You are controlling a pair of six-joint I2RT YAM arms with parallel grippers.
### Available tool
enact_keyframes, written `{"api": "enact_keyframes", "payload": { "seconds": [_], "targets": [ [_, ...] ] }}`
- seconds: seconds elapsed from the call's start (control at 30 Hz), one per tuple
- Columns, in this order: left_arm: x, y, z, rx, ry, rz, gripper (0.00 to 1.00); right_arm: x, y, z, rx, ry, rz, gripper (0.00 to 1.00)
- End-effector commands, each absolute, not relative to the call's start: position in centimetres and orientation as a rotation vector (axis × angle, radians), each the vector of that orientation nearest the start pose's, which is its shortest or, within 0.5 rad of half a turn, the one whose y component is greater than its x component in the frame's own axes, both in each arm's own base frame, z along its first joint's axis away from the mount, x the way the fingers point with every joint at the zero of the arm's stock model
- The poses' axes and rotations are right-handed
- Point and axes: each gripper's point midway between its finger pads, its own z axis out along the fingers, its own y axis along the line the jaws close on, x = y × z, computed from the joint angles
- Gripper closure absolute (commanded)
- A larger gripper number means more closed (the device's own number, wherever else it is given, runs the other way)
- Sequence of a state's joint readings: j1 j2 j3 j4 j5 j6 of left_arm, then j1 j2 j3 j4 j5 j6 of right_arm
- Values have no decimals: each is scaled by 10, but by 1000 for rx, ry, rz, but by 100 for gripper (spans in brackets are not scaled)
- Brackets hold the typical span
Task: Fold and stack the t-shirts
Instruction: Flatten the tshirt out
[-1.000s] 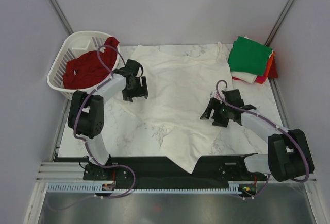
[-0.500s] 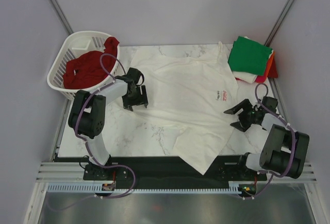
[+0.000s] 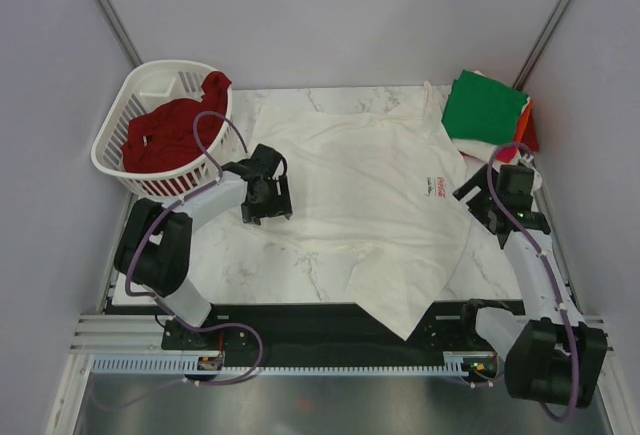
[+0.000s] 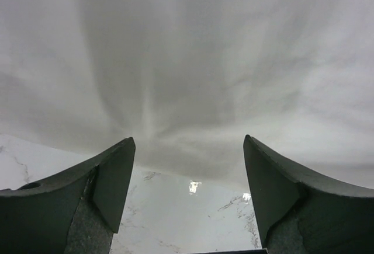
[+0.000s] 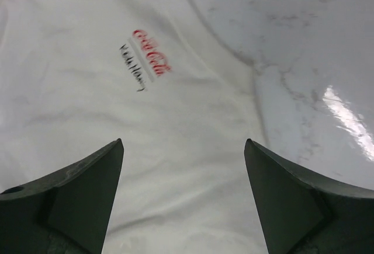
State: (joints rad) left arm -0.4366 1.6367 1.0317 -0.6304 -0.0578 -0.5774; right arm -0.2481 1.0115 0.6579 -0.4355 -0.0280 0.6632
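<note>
The white cotton t-shirt (image 3: pixel 370 185) with a small red Coca-Cola print (image 3: pixel 437 186) lies spread face up across the middle of the white marble table (image 3: pixel 250 255). A second ago its right side was bunched under the right gripper (image 3: pixel 483 213) and the print was hidden. Now that side is laid out, the print (image 5: pixel 153 59) shows, and the right gripper has swung out to the shirt's right edge. Its jaws are wide apart and hold nothing.

The left gripper (image 3: pixel 268 215) has barely shifted. It hovers at the shirt's left edge with its jaws apart and empty, and the cloth's rim lies just ahead of them (image 4: pixel 187 149). Flattening looks close to done, so a first fold seems the likely next step.

The shirt's near corner hangs over the table's front edge and is creased there, so it probably needs pulling back. Left of the shirt there is a narrow bare strip. Beyond that strip stands the white slatted plastic basket (image 3: pixel 150 80), which holds a crumpled dark red t-shirt (image 3: pixel 165 135). Right of the shirt the room is wider. The stack of folded t-shirts (image 3: pixel 485 105), green on top, sits just beside its far right shoulder.
</note>
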Motion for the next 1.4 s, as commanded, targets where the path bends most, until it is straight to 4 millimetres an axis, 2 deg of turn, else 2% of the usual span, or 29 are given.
{"api": "enact_keyframes", "payload": {
  "seconds": [0.0, 0.03, 0.07, 0.17, 0.2, 0.27, 0.37, 0.43, 0.5, 0.53, 0.57, 0.63, 0.67, 0.73, 0.77, 0.83, 0.93, 0.97, 1.03, 1.07, 1.1, 1.13, 1.17, 1.2, 1.23, 1.3, 1.33, 1.37],
  "targets": [
    [312, -139, 49, -305, 2717, -93, 18, 306, 4, 157, 855, 2073, 280, 7],
    [313, -139, 45, -303, 2721, -85, 18, 306, 18, 161, 810, 2089, 298, 7],
    [313, -138, 35, -304, 2741, -60, 18, 306, 40, 164, 737, 2114, 337, 7],
    [316, -133, 19, -306, 2762, -17, 18, 303, 77, 154, 635, 2208, 433, 7],
    [313, -134, 11, -301, 2791, -16, 19, 301, 85, 143, 620, 2254, 446, 7],
    [306, -136, 1, -302, 2829, -21, 20, 295, 95, 135, 591, 2291, 449, 7],
    [288, -139, -4, -340, 2866, -71, 21, 292, 95, 139, 580, 2266, 447, 6],
    [277, -144, 6, -338, 2856, -125, 21, 293, 94, 142, 569, 2258, 442, 5],
    [254, -148, 7, -341, 2880, -165, 21, 295, 94, 146, 547, 2254, 437, 5],
    [250, -153, 19, -343, 2849, -218, 22, 294, 94, 146, 543, 2256, 435, 5],
    [230, -158, 15, -355, 2877, -228, 22, 295, 93, 148, 542, 2251, 432, 5],
    [208, -169, 25, -355, 2884, -303, 22, 295, 93, 149, 538, 2248, 431, 5],
    [188, -174, 22, -376, 2916, -310, 22, 295, 93, 150, 530, 2247, 427, 5],
    [168, -177, 25, -391, 2941, -322, 22, 293, 91, 151, 522, 2247, 417, 4],
    [159, -180, 31, -373, 2931, -350, 22, 293, 90, 151, 521, 2247, 408, 4],
    [157, -178, 35, -395, 2915, -344, 22, 293, 85, 152, 511, 2244, 375, 4],
    [181, -168, 49, -325, 2835, -232, 19, 294, 80, 152, 506, 2242, 342, 3],
    [197, -172, 62, -308, 2802, -225, 18, 294, 81, 151, 501, 2244, 341, 3],
    [220, -164, 57, -262, 2811, -137, 17, 296, 82, 150, 496, 2253, 338, 3],
    [244, -163, 67, -261, 2775, -140, 16, 297, 82, 151, 494, 2254, 338, 3],
    [253, -158, 50, -266, 2815, -60, 16, 297, 82, 149, 492, 2261, 331, 3],
    [263, -155, 45, -275, 2822, -39, 16, 298, 81, 149, 496, 2260, 322, 3],
    [283, -151, 44, -289, 2819, -37, 16, 299, 79, 149, 490, 2260, 311, 3],
    [293, -152, 38, -294, 2825, -38, 16, 299, 78, 149, 489, 2260, 302, 3],
    [303, -152, 23, -302, 2854, -19, 17, 299, 76, 149, 488, 2262, 285, 2],
    [320, -152, 15, -315, 2851, -38, 18, 300, 73, 151, 479, 2259, 261, 2],
    [323, -150, 1, -323, 2880, -23, 18, 299, 71, 150, 476, 2263, 247, 2],
    [338, -151, 3, -335, 2861, -48, 18, 300, 68, 151, 470, 2259, 227, 2]
  ]
}}
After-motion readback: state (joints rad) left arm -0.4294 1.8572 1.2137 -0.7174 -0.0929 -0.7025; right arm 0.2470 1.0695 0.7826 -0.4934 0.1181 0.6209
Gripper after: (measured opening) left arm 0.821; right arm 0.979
